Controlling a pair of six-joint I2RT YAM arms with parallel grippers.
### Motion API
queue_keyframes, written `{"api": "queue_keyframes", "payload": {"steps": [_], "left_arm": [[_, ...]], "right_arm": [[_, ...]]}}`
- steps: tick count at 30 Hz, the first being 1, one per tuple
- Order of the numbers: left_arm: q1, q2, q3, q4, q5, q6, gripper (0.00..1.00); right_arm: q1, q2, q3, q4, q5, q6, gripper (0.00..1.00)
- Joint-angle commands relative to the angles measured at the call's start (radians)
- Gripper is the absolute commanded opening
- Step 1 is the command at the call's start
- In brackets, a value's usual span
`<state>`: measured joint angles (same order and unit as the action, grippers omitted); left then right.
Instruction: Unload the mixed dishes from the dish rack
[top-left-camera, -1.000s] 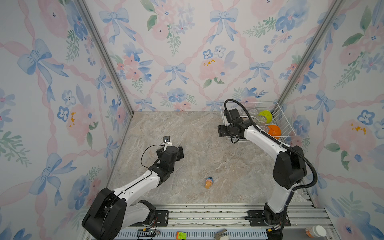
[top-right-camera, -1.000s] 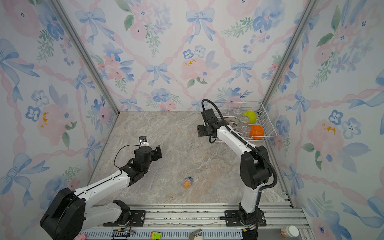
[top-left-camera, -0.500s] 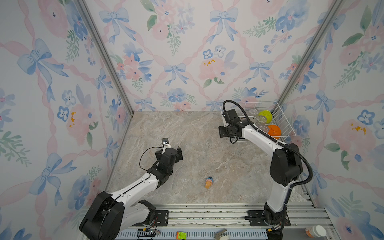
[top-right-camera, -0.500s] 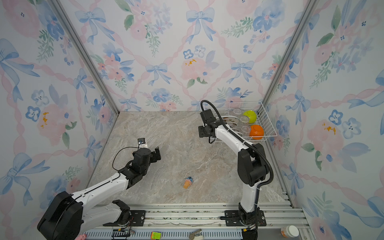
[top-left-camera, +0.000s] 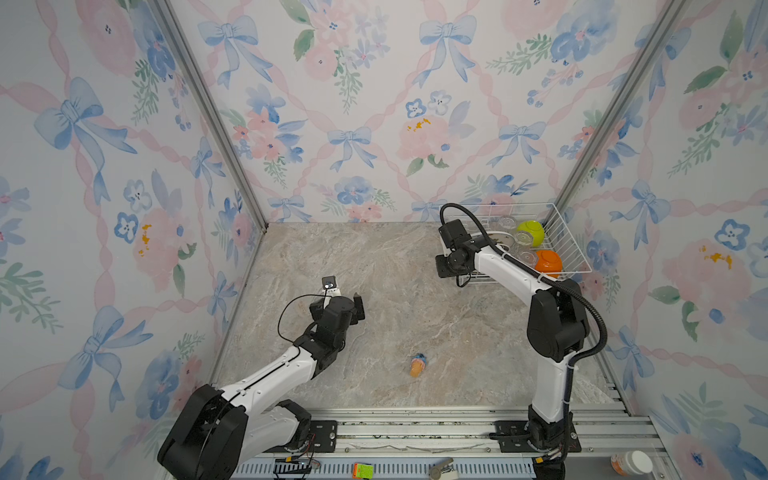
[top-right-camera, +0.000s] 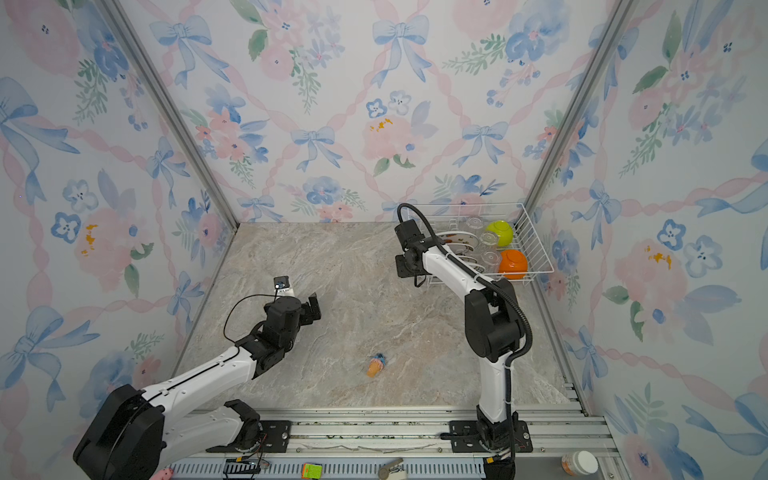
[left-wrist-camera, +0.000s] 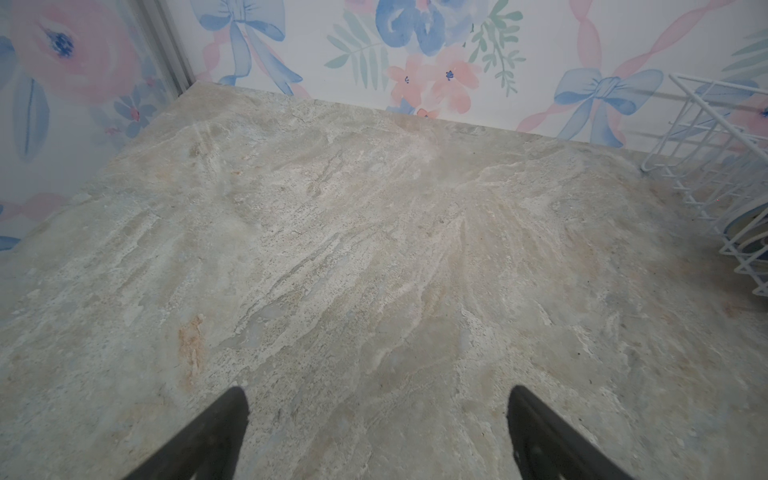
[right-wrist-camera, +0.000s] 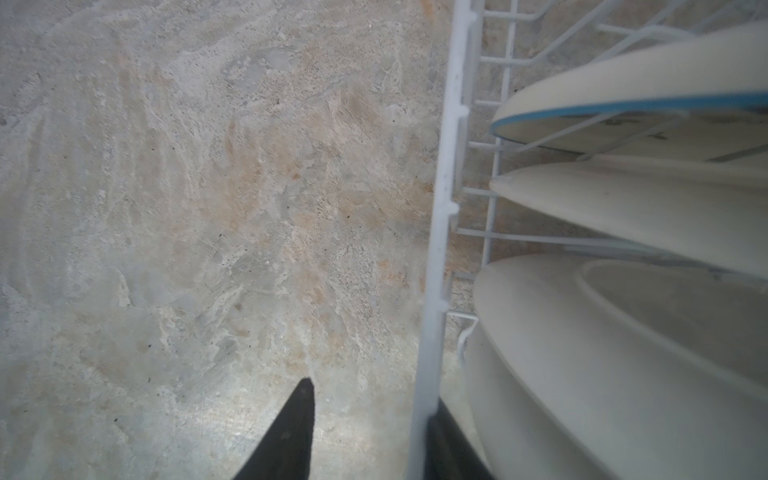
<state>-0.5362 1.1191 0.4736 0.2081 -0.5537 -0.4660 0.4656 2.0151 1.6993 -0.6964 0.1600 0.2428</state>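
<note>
Now right claw straddles rack rim (plates beside).

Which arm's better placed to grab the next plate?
Right, likely. The right gripper straddles the rim wire of the dish rack, beside the plates; the left gripper hangs open over the table, away from the rack.

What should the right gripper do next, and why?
Probably close the right gripper on the rim wire of the dish rack: its jaws straddle that wire, one finger outside, one inside beside the nearest plate, with a gap left between them.
</note>
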Motion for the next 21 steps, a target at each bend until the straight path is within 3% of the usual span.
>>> {"api": "queue_keyframes", "payload": {"steps": [1, 6, 16, 21], "left_arm": [[-0.004, -0.018, -0.018, -0.005, -0.015, -0.017, 0.98], [-0.004, -0.015, -0.018, -0.007, -0.009, -0.018, 0.98], [-0.002, -0.037, -0.023, -0.023, -0.046, -0.037, 0.98], [-0.001, -0.077, -0.022, -0.099, -0.181, -0.113, 0.98]], "right_arm": [[0.035, 0.033, 0.046, -0.011, 0.000, 0.002, 0.34], [0.061, 0.035, 0.048, -0.032, 0.019, 0.001, 0.20], [0.166, -0.007, -0.021, 0.002, -0.015, 0.102, 0.11], [0.270, -0.008, -0.020, 0.014, -0.007, 0.203, 0.10]]}}
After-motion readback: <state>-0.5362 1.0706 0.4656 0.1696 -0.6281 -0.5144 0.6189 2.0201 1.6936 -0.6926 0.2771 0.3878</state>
